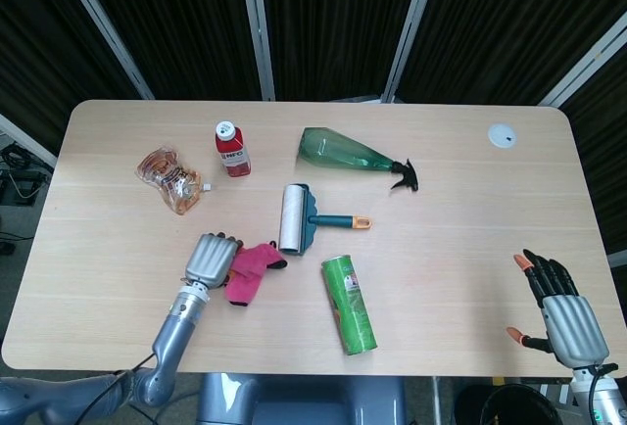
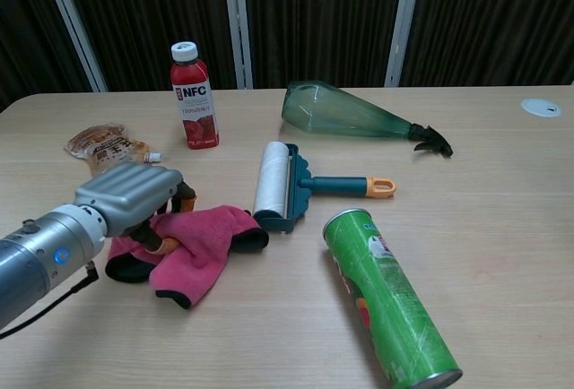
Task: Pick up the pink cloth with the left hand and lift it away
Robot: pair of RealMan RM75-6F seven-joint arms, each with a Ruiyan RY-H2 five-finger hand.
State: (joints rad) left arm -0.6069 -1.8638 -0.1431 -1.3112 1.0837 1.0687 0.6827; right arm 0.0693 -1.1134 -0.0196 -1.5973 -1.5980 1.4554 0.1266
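Note:
The pink cloth point(image 1: 249, 268) point(image 2: 203, 240) with dark edging is bunched in front of the lint roller, its right end close to the roller's head. My left hand point(image 1: 211, 259) point(image 2: 131, 195) grips the cloth's left part, fingers curled down into the folds. Most of the cloth trails to the right of the hand; whether it is clear of the table I cannot tell. My right hand point(image 1: 562, 313) hovers over the table's near right corner, fingers spread and holding nothing. It does not show in the chest view.
A lint roller point(image 1: 297, 217) point(image 2: 273, 183) lies just right of the cloth. A green can point(image 1: 349, 304) point(image 2: 386, 295) lies on its side further right. Behind are a red bottle point(image 1: 232, 148) point(image 2: 194, 96), a snack bag point(image 1: 171, 178) point(image 2: 103, 145) and a green spray bottle point(image 1: 358, 154) point(image 2: 350, 116).

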